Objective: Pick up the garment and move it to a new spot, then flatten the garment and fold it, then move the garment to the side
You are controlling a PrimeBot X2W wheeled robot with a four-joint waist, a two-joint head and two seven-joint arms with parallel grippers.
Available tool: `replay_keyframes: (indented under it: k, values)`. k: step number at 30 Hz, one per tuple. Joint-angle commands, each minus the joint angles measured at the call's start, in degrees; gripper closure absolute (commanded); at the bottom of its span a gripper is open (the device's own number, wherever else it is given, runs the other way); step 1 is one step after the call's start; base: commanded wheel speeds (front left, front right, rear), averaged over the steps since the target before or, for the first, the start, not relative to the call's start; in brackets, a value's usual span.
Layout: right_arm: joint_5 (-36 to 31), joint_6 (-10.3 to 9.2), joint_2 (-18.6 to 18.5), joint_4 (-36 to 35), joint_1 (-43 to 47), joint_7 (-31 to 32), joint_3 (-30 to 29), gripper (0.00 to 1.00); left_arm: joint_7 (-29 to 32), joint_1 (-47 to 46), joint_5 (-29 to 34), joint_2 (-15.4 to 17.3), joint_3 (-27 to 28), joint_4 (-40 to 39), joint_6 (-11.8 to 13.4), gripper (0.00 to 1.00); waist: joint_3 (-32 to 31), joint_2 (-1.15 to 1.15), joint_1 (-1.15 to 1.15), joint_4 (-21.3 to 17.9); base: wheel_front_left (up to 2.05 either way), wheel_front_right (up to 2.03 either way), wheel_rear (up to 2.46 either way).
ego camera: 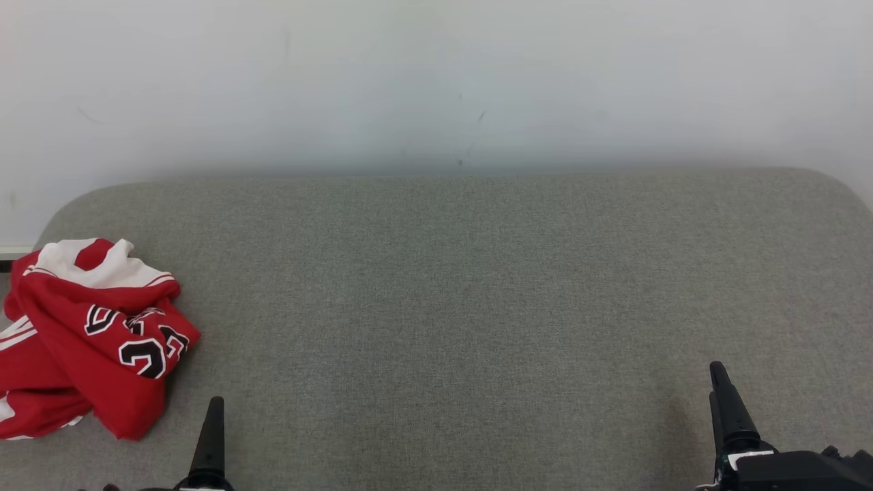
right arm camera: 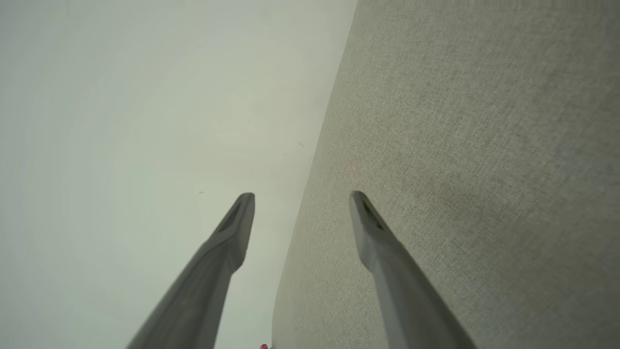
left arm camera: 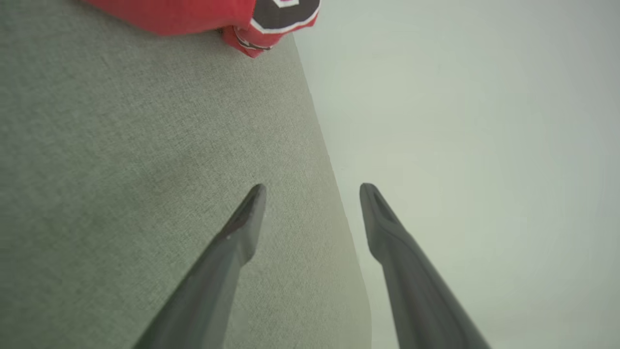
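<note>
Grey tabletop [ego camera: 477, 286] in coarse woven cloth, matt, red jersey [ego camera: 89, 327] of smooth soft knit with flat printed numerals, dark fingers [left arm camera: 232, 242] of smooth matt plastic, pale wall [ego camera: 436, 82] matt, faintly scuffed

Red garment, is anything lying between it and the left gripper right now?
Nothing visible. Bare grey upholstery separates the open left gripper from the crumpled red garment, which lies ahead and to its left.
</note>
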Motion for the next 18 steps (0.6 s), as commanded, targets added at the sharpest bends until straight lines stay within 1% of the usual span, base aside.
replay_keyframes:
  k: [1, 2, 3, 9, 18]
  values:
    - [-2.5, 0.12, -0.2, -1.2, -0.5, -0.7, -0.1, 0.0, -0.7, -0.4, 3.5, 0.3, -0.5, -1.2, 0.2, 0.0, 0.0, 0.0, 0.0, 0.1, 0.0, 0.0, 0.0]
    - [-3.8, 0.12, -0.2, -1.3, -0.4, -0.9, 0.0, 0.0, -0.9, -0.3, 5.1, 0.3, -0.6, -1.3, 0.5, 0.0, 0.0, 0.0, 0.0, 0.1, 0.0, 0.0, 0.0]
    - [-3.8, 0.12, -0.2, -1.3, -0.4, -0.9, 0.0, 0.0, -0.9, -0.3, 5.1, 0.3, -0.6, -1.3, 0.5, 0.0, 0.0, 0.0, 0.0, 0.1, 0.0, 0.0, 0.0]
    - [-11.9, 0.13, -0.2, -1.7, 0.2, -2.3, 0.9, 0.0, -2.3, 0.2, 13.8, 0.3, -1.6, -2.7, 1.4, 0.0, -0.1, 0.0, 0.0, 0.3, 0.0, 0.0, 0.0]
    - [-23.7, 0.15, -0.2, -2.4, 0.9, -4.1, 2.1, 0.0, -4.1, 1.2, 24.0, 0.4, -2.6, -3.9, 2.0, 0.0, -0.1, 0.0, 0.0, 0.6, 0.0, 0.0, 0.0]
